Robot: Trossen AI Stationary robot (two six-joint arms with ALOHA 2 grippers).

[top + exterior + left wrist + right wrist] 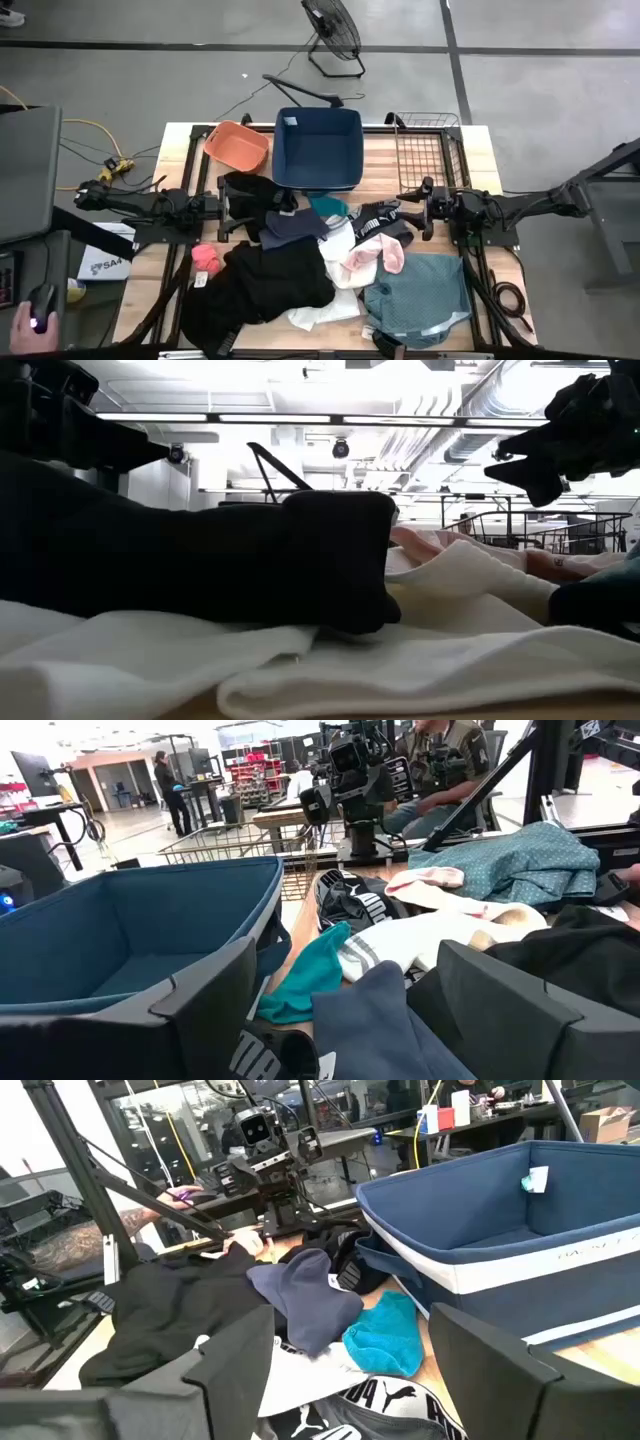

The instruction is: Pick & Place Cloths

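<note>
A heap of cloths covers the table's middle and near part: a big black one [265,285], a teal-green dotted one [420,300], white [335,245], pale pink [365,260], navy [290,228] and a black-and-white patterned one [380,215]. My left gripper [235,212] is open at the heap's left side, above a black cloth [252,190]; in its wrist view the fingers [340,1040] stand over the navy cloth [385,1020]. My right gripper [405,212] is open at the heap's right side, beside the patterned cloth [390,1405].
The navy fabric bin [318,148] stands at the far edge behind the heap, with the orange basin [237,146] to its left and a wire basket [425,150] to its right. A person's hand [35,320] rests on a mouse off the table's left.
</note>
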